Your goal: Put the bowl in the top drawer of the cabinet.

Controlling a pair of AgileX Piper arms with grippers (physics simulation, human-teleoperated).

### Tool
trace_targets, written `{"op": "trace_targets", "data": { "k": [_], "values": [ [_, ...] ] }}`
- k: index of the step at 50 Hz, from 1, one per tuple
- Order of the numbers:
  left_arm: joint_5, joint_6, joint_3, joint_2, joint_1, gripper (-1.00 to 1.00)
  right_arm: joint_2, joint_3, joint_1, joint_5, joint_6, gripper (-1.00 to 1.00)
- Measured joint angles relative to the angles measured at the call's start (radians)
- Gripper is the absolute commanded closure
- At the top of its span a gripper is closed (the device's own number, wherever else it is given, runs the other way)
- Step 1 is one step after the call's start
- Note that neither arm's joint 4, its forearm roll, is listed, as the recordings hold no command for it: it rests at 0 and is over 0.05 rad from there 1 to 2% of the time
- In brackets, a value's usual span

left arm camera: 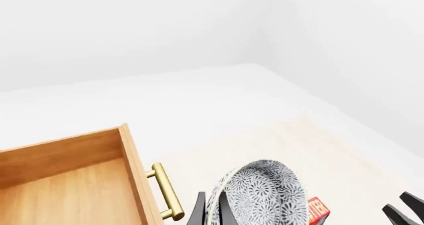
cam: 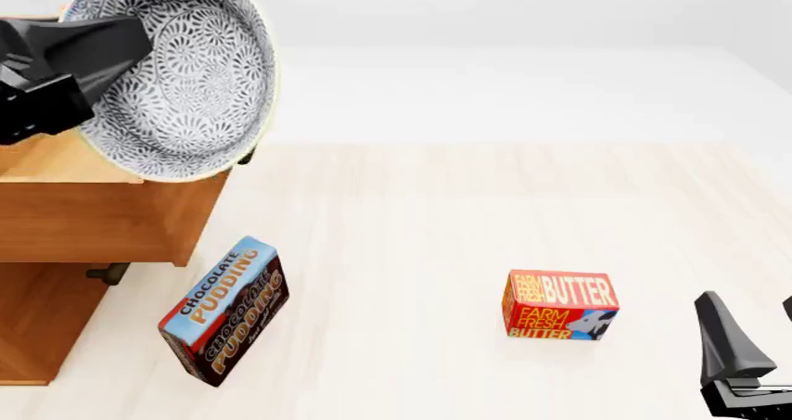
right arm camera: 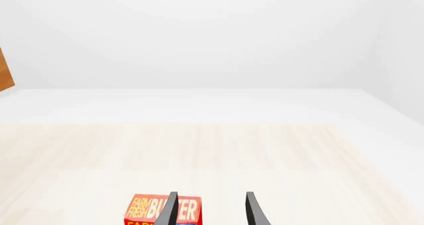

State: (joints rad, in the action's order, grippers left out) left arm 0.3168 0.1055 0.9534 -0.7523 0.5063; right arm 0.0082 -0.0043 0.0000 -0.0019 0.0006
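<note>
At upper left of the front view, the left gripper (cam: 93,77) pinches the bowl (cam: 180,77) by its rim, tilted on edge (likely to clear the front panel) above the open top drawer (cam: 74,211). Right gripper (right arm camera: 210,210) waits, jaws apart, empty.

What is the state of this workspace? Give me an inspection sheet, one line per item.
Surface: pale wooden table, bare between the objects.
Job's things: bowl held tilted in the air above the open top drawer of the cabinet; not yet inside.
Clutter: chocolate pudding box in front of the cabinet; butter box further right.
Grippers: left gripper shut on the bowl's rim; right gripper open, holding nothing, low at the table's near right, near the butter box.
Cables: nothing seen.
Surroundings: plain white floor and walls.
</note>
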Motion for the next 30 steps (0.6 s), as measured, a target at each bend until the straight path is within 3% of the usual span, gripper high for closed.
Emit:
{"op": "trace_targets", "data": {
  "k": [30],
  "values": [
    [-0.036, 0.084, 0.082, -0.142, -0.187, 1.00, 0.000, 0.000, 0.000, 0.000, 0.000, -1.00]
  ]
}}
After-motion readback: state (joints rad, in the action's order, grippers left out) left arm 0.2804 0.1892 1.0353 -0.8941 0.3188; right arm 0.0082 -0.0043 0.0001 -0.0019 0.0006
